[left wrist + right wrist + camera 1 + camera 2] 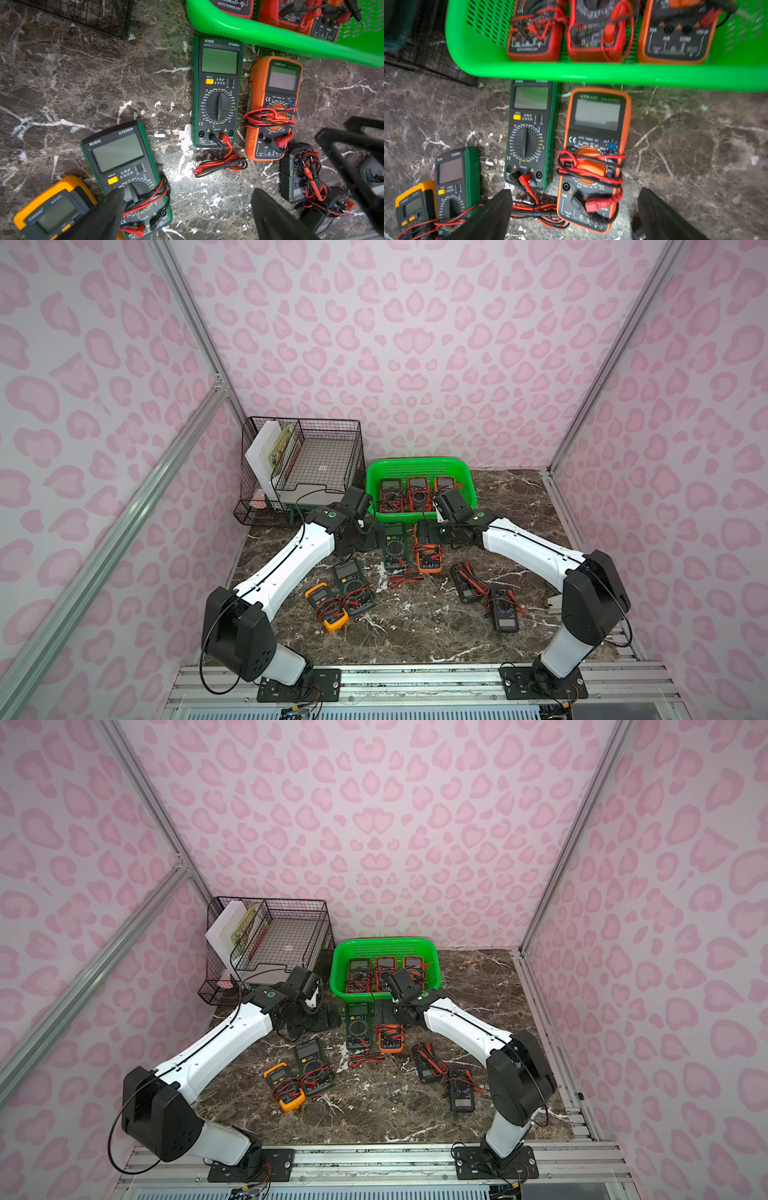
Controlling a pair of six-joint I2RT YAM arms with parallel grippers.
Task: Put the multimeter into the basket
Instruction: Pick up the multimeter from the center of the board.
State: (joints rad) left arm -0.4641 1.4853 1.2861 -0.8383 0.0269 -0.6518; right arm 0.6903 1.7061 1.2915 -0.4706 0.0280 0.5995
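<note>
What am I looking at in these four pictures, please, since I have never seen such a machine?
The machine has a left arm and a right arm. Two pictures look down on everything from overhead; the other two come from cameras on each wrist. The left hand and right hand are open and hold nothing. Six multimeters lie on the marble table, among them an orange multimeter. Three more rest in the green basket, beside a black wire rack.

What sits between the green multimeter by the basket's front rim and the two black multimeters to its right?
The orange multimeter, leads wrapped round it, lying beside the green multimeter; both top views show it.
</note>
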